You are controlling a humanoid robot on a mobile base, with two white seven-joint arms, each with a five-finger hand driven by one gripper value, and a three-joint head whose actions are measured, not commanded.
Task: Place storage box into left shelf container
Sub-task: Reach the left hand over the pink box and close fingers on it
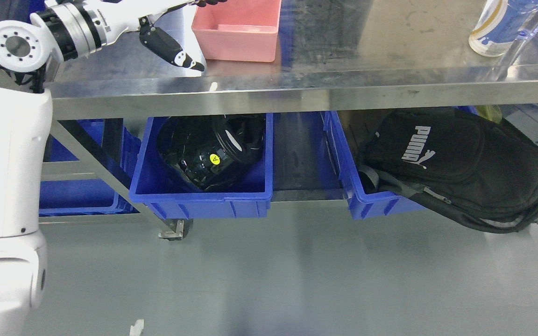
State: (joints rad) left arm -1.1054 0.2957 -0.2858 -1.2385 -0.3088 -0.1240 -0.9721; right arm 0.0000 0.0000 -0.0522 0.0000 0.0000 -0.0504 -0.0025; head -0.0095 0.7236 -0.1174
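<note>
A pink storage box (238, 32) stands on the steel table top (390, 42) at the upper middle. My left hand (201, 33) reaches in from the upper left to the box's left rim. Its dark fingers (208, 2) lie over the rim at the picture's top edge, mostly cut off. Its thumb (173, 49) is spread out and stays outside the box's left wall. The hand holds nothing that I can see. Below the table, the left blue shelf container (203, 203) holds a black helmet (208, 151).
A right blue container (367, 205) under the table holds a black backpack (460, 163) that hangs over its front. A white and blue bottle (491, 28) stands at the table's far right. The table's front edge (297, 91) overhangs both containers. Grey floor lies in front.
</note>
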